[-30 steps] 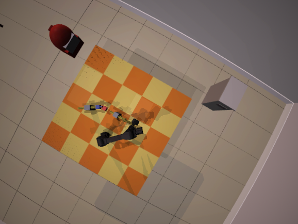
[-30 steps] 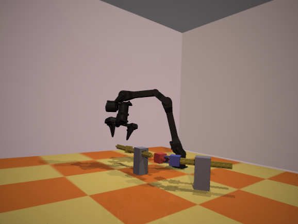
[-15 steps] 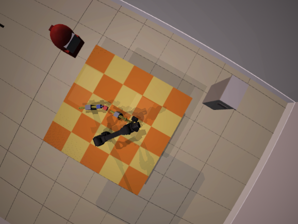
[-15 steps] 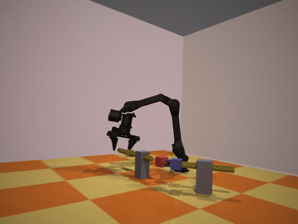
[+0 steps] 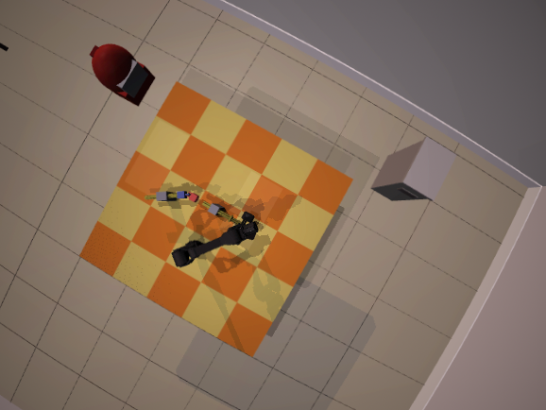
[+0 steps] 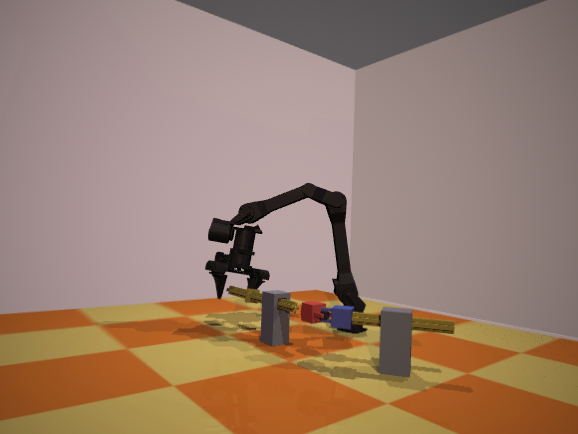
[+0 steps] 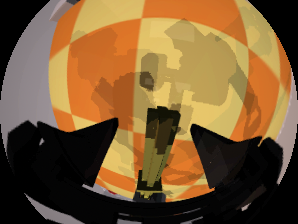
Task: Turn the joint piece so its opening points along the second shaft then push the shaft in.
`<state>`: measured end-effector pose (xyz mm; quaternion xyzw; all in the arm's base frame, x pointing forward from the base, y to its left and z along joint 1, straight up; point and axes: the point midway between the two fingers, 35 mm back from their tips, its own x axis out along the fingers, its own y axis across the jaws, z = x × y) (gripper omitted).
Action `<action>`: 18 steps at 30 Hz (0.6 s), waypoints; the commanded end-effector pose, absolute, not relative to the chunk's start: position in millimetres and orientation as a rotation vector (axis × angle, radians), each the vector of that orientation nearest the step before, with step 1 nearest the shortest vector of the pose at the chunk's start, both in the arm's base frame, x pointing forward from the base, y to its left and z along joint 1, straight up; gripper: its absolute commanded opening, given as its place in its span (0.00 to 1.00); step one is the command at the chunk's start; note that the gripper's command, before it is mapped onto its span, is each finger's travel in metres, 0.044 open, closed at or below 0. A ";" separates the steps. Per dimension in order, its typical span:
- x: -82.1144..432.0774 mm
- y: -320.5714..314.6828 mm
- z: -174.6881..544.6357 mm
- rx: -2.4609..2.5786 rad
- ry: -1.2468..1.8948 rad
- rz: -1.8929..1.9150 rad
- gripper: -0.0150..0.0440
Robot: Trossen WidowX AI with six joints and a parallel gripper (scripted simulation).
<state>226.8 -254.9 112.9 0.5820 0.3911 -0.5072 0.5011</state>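
Observation:
The first shaft (image 5: 150, 197) (image 6: 434, 325) runs through its grey block (image 5: 162, 196) (image 6: 396, 345). On its end are a blue piece (image 5: 181, 195) (image 6: 342, 317) and the hinged red joint piece (image 5: 193, 196) (image 6: 313, 312). The red piece is turned roughly in line with the second shaft (image 5: 207, 204) (image 6: 287, 304) (image 7: 161, 135), which runs through the other grey block (image 5: 216, 209) (image 6: 274, 322). A small gap shows between the shaft's near end and the red piece. My gripper (image 6: 237, 293) (image 7: 156, 124) is open and empty, fingers down, around the shaft's far end, with a fingertip on each side in the wrist view.
The arm (image 5: 213, 245) (image 6: 341, 245) stands beside the shafts on an orange and yellow checkered surface (image 5: 181, 111) (image 6: 280, 387). A red rounded object (image 5: 110, 63) and a grey box (image 5: 427, 165) stand outside it. Walls rise behind the arm.

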 end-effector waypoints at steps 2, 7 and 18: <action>227.3 -255.2 106.0 1.407 0.944 -1.231 1.00; 227.3 -255.2 105.8 1.407 0.944 -1.231 0.82; 227.3 -255.2 105.8 1.407 0.944 -1.231 0.43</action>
